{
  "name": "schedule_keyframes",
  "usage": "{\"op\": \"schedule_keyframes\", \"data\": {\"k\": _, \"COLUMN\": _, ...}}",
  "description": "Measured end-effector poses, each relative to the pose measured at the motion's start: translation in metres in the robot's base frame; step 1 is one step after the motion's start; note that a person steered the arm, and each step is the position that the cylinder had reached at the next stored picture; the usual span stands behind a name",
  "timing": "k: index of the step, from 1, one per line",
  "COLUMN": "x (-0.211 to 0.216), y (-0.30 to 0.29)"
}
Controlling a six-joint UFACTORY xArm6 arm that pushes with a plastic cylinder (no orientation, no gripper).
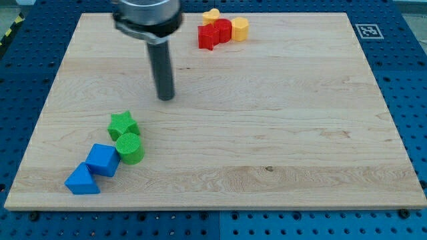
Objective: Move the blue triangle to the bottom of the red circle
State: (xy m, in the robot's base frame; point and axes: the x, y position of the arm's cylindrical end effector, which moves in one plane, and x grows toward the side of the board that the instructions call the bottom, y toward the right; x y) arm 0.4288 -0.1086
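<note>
My tool is a plain dark rod with nothing to spread or pinch, and it holds nothing. My tip (166,98) rests on the counter (280,133) in its upper left part, nearer the top edge than the bottom, and touches no block.

Closest to it, below and a little toward the left edge, is the green star (123,125), a clear gap away. The green cylinder (129,148) sits just below the star, touching it or nearly so. Next toward the bottom left corner comes the blue cube (102,159), set against the cylinder's left side. The blue triangle (81,180) lies last in that row, nearest the bottom left corner and just beside the cube. It is well apart from my tip.

By the top edge, right of my tip and well apart from it, stands a tight cluster. The red star (208,37) is on its left and the red circle (223,29) beside it. A yellow hexagon (239,29) is pressed to the circle's right. A yellow block (211,15) sits behind the red ones at the very edge; I cannot tell its shape. The triangle is far across the counter from the circle.
</note>
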Motion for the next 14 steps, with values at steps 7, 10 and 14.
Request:
{"op": "schedule_keyframes", "data": {"k": 7, "x": 0.174, "y": -0.110}}
{"op": "schedule_keyframes", "data": {"k": 10, "x": 0.165, "y": 0.026}}
{"op": "schedule_keyframes", "data": {"k": 14, "x": 0.150, "y": 0.119}}
